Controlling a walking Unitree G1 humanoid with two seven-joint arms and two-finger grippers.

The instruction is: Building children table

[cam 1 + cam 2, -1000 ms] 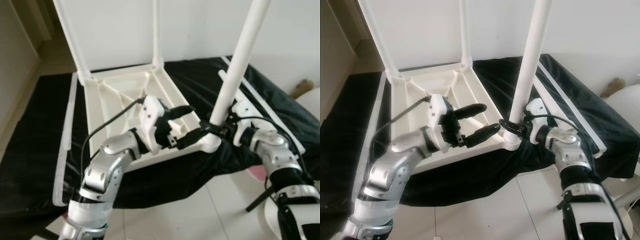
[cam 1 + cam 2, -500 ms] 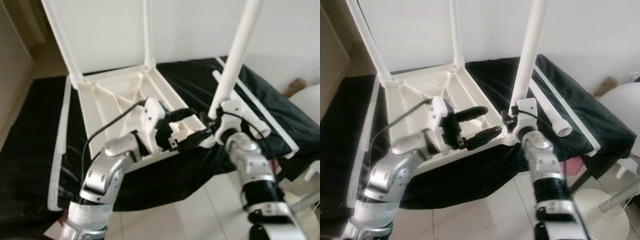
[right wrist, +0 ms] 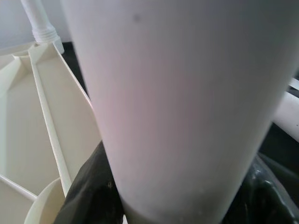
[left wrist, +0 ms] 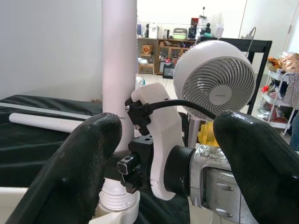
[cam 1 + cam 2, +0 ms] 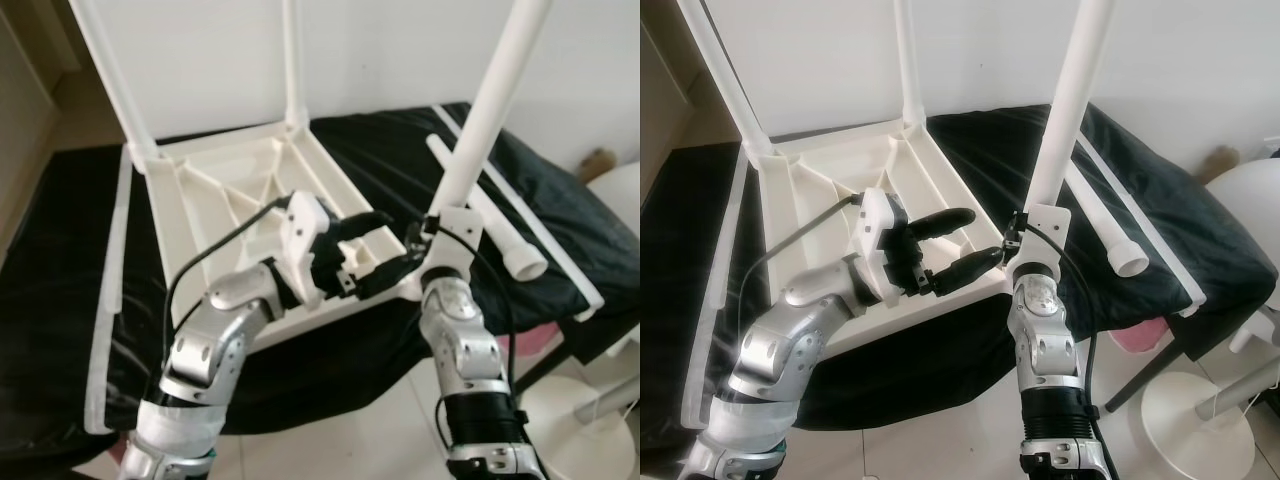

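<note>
Right gripper (image 3: 177,205) jaws pinch the smooth round white leg (image 5: 1065,110) on the ribbed tabletop (image 5: 830,180); left gripper (image 5: 958,245) jaws spread.

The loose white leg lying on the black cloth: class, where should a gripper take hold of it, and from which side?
Grip the loose leg on its plain round shaft near the middle, coming from above with the fingers across it. It lies flat on the black cloth, so above is open, and its open end gives less to clamp on.

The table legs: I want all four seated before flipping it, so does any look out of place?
Yes. One table leg lies loose on the black cloth beside the upturned tabletop, not standing in a corner. The right end effector grips the near leg, which leans slightly, at its base.
</note>
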